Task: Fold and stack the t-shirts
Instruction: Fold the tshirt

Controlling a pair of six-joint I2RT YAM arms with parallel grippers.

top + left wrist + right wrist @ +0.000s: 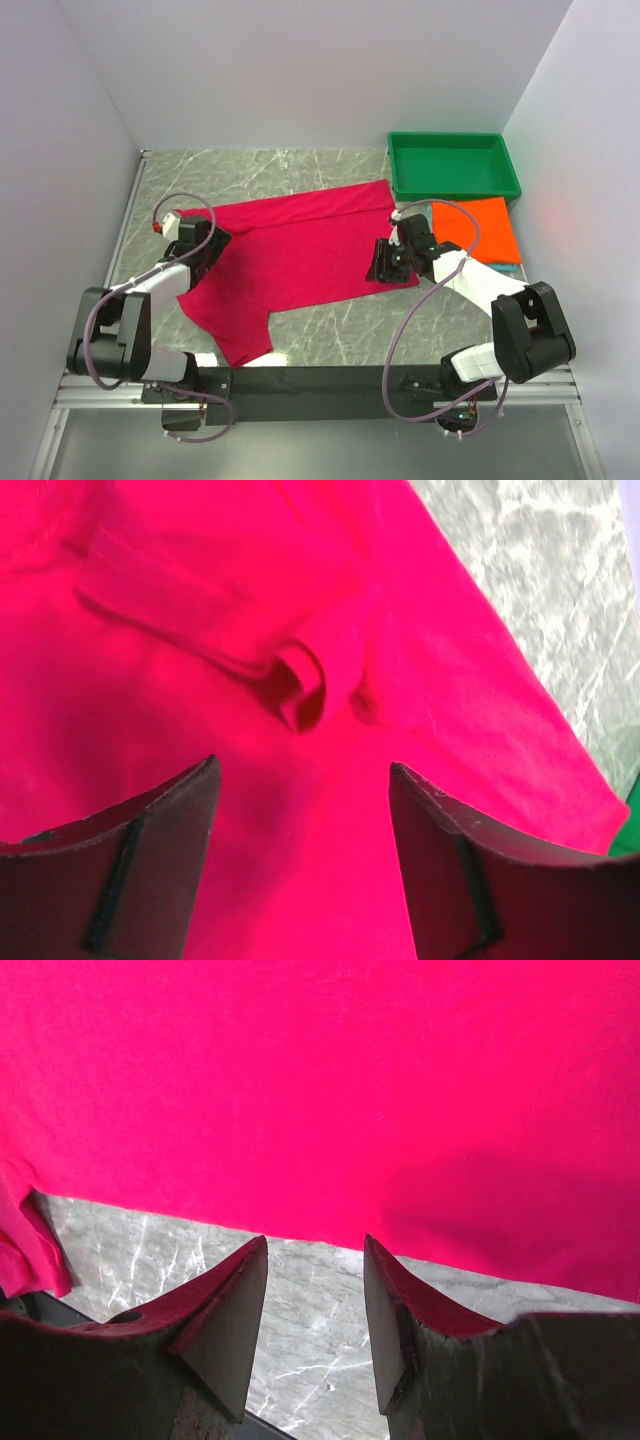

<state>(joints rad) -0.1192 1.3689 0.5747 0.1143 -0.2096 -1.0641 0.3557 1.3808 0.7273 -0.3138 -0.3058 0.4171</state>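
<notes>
A crimson-pink t-shirt (290,255) lies spread flat across the middle of the table, one sleeve reaching toward the near edge. My left gripper (215,240) hovers over its left part, open, with only cloth (200,630) beneath and a small curled fold (300,685) ahead of the left gripper (303,765). My right gripper (380,262) stands open at the shirt's right hem. In the right wrist view the right gripper (315,1245) is over bare table, the hem (320,1080) just ahead. A folded orange t-shirt (478,230) rests on a teal t-shirt (505,268) at the right.
A green plastic tray (455,187) stands at the back right, just behind the orange shirt. White walls close in the marble table (260,170) on the left, back and right. A black rail (320,380) with both arm bases runs along the near edge.
</notes>
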